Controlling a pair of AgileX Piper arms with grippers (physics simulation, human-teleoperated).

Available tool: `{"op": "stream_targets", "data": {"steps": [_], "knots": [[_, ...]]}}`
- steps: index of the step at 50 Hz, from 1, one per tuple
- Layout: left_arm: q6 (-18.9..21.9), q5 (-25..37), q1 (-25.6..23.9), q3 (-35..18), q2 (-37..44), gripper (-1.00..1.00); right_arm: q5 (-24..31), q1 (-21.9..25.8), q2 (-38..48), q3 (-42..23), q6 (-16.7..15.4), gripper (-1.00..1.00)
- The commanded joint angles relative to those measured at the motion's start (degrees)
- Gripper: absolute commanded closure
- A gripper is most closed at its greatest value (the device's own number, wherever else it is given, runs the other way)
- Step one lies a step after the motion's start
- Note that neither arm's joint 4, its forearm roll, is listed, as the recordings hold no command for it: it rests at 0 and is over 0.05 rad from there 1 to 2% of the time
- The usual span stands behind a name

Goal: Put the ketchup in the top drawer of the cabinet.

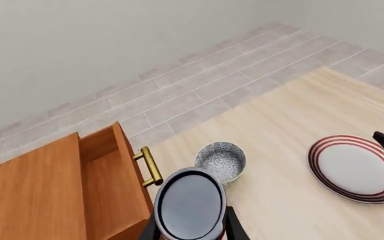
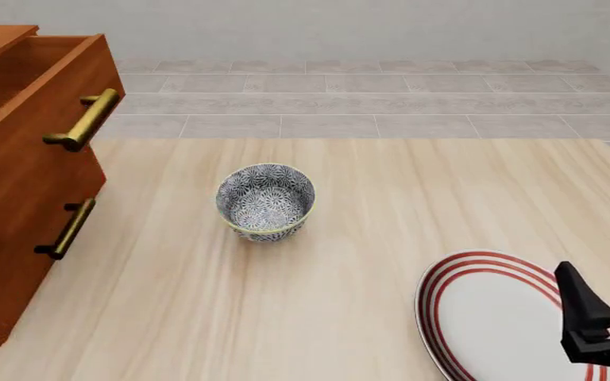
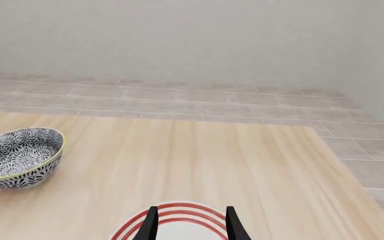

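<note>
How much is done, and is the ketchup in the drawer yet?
Not yet. The top drawer of the cabinet is already pulled open. The left gripper holds the ketchup beside the open drawer. What's left: move it over the drawer, lower it in and let go.

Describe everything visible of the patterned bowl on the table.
The small round bowl, grey-white with a dense dark floral pattern inside and out and a thin yellowish rim, looks ceramic. It stands upright and empty on the light wooden table, apart from the reddish-brown wooden cabinet and the red-ringed white plate. Nothing touches it.
</note>
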State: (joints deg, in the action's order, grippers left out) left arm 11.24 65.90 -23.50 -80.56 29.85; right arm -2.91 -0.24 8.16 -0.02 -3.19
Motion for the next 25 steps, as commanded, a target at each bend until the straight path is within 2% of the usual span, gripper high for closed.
{"op": "stream_targets", "data": {"steps": [1, 3, 6, 7, 9, 14, 21, 25], "knots": [[3.0, 1.2, 3.6, 1.5, 0.5, 1.0, 0.4, -0.1, -0.4, 0.0, -0.2, -1.0], [2.7, 0.3, 5.7, 1.7, 1.0, 1.0, 0.5, -0.1, -0.5, 0.0, -0.2, -1.0], [2.8, -0.1, 5.7, 1.1, 1.5, 1.0, 0.8, -0.2, -0.8, 0.0, -0.2, -1.0], [1.1, -1.0, 7.6, 0.6, 2.5, 1.0, 0.7, -0.3, -0.7, 0.0, -0.1, -1.0], [0.8, -1.0, 7.5, 0.8, 2.7, 1.0, 0.6, -0.3, -0.6, 0.0, -0.1, -1.0], [3.6, -2.9, 8.3, 3.1, 2.9, 1.0, 0.3, -0.4, -0.2, 0.0, 0.1, -1.0], [3.5, -4.8, 10.1, 2.9, 5.6, 1.0, -0.4, -0.2, 0.6, 0.0, -0.2, -1.0], [5.8, -6.5, 12.2, 4.1, 7.3, 1.0, -0.7, -0.5, 1.0, 0.0, -0.3, -1.0]]}}
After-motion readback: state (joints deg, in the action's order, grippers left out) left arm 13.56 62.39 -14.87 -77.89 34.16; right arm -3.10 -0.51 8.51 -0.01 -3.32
